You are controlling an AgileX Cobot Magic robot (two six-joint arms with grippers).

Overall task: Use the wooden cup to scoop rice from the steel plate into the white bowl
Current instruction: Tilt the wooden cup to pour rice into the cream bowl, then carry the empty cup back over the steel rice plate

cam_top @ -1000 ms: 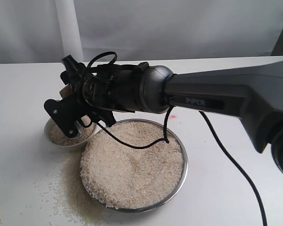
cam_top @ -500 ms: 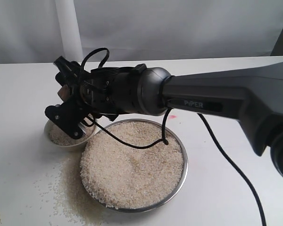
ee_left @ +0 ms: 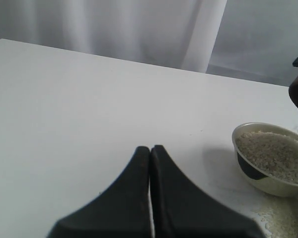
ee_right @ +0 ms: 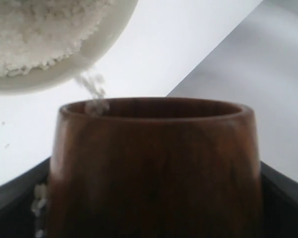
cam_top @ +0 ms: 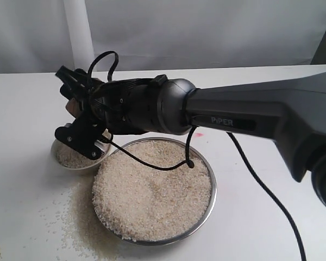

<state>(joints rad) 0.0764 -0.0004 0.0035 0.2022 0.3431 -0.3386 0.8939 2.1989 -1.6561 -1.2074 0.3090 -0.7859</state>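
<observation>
A pale curtain (cam_top: 206, 32) hangs behind a white worktop (cam_top: 27, 103), and nearly all the action sits at its left side. The wooden cup (ee_right: 154, 168) is held up in the air over the white bowl (cam_top: 61, 162), tipped so its mouth faces down toward it, and a thin trickle of rice (ee_right: 92, 87) is leaving the lip and falling into the bowl, which is already well filled. The right fingers (cam_top: 79, 138) stand wide and clamp the cup across its outer wall, one on each side. The cup looks rigid and light, but its glossy finish is likely slippery, so this grip across the wall, well below the rim, seems the soundest and leaves the mouth clear for pouring. The grains are loose and flow freely, and will probably scatter if the tilt is hurried. Just beside the bowl, the steel plate (cam_top: 212, 191) holds a broad heaped bed of rice. Spilled grains (cam_top: 81, 223) lie on the worktop in front of both dishes. A black cable (cam_top: 152, 166) sags over the plate. Well apart, the left fingers (ee_left: 134, 198) are pressed together, holding nothing.
</observation>
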